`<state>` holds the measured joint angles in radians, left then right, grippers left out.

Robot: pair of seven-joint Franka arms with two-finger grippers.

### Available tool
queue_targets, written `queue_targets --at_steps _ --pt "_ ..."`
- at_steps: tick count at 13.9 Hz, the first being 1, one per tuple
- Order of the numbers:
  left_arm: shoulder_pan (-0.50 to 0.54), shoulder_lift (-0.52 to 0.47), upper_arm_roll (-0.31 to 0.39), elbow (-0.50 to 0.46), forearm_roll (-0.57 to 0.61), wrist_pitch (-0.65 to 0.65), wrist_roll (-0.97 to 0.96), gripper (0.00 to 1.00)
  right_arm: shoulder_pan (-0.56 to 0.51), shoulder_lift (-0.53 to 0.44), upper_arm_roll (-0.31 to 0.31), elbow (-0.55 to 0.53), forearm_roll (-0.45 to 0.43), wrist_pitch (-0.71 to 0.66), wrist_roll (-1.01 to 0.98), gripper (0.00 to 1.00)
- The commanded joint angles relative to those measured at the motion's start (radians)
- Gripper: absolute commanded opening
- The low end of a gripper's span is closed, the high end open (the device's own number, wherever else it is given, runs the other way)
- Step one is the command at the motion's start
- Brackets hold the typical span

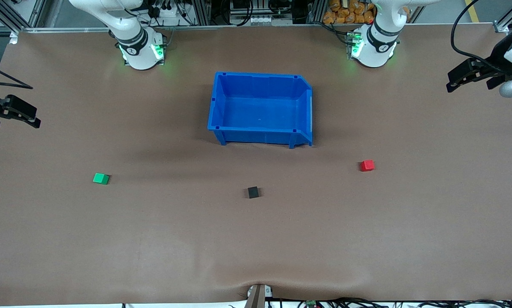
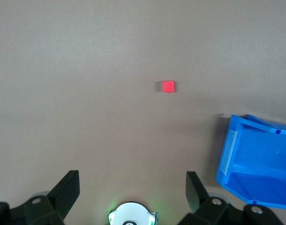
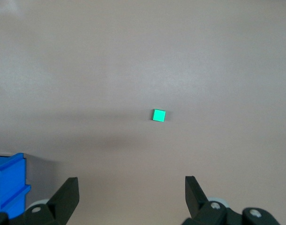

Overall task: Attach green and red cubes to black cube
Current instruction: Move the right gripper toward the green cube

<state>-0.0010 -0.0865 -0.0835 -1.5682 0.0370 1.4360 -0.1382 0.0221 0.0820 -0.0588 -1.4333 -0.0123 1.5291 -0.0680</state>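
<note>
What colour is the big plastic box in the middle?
Blue; the large blue plastic bin shows best in the front view.

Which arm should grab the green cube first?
Right, probably. The green cube lies toward the right arm's end of the table, and it shows between the open fingers in the right wrist view. The right gripper hangs open over that end. The left gripper, also open, is over the red cube's end.

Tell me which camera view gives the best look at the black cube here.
The front view, and it is the only one. There the black cube sits alone on the table, nearer the camera than the blue bin. The left wrist view shows only the red cube and the bin; the right wrist view shows the green cube.
</note>
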Motion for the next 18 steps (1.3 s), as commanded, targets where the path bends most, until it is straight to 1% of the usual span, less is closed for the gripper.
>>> queue_targets --at_steps 1,2,4,6,8,10,11,12,15,17,18 --pt "-0.002 0.013 0.002 0.030 -0.016 -0.025 0.020 1.00 -0.007 0.050 0.007 0.033 -0.034 -0.003 -0.013 1.00" --pt "-0.005 0.013 0.002 0.030 -0.016 -0.025 0.020 1.00 -0.014 0.053 0.005 0.033 -0.032 0.002 -0.013 1.00" --pt "-0.007 0.013 -0.001 0.030 -0.016 -0.026 0.017 1.00 -0.011 0.079 0.005 0.033 -0.032 0.055 -0.015 1.00" --pt "-0.007 0.013 -0.002 0.030 -0.016 -0.026 0.017 1.00 -0.014 0.081 0.005 0.033 -0.032 0.057 -0.015 1.00" --pt "-0.008 0.013 -0.004 0.028 -0.016 -0.026 0.012 1.00 -0.019 0.125 0.004 0.034 -0.035 0.081 -0.018 1.00" --pt "-0.010 0.014 -0.005 0.027 -0.016 -0.026 0.009 1.00 -0.043 0.134 0.004 0.030 -0.031 0.097 -0.013 1.00" --pt "-0.010 0.014 -0.005 0.027 -0.014 -0.026 0.014 1.00 -0.066 0.174 0.004 0.015 -0.016 0.098 -0.012 1.00" --pt "-0.010 0.014 -0.005 0.027 -0.014 -0.026 0.014 1.00 -0.083 0.236 0.005 0.024 -0.003 0.088 -0.022 1.00" --pt "-0.010 0.017 -0.005 0.027 -0.014 -0.026 0.014 1.00 -0.099 0.249 0.005 0.024 -0.003 0.097 -0.012 1.00" --pt "-0.011 0.028 -0.007 0.028 -0.008 -0.026 0.014 1.00 -0.102 0.356 0.005 0.025 0.000 0.111 -0.009 1.00" --pt "-0.011 0.030 -0.007 0.028 -0.006 -0.025 0.014 1.00 -0.105 0.389 0.005 0.025 0.018 0.137 -0.009 1.00"
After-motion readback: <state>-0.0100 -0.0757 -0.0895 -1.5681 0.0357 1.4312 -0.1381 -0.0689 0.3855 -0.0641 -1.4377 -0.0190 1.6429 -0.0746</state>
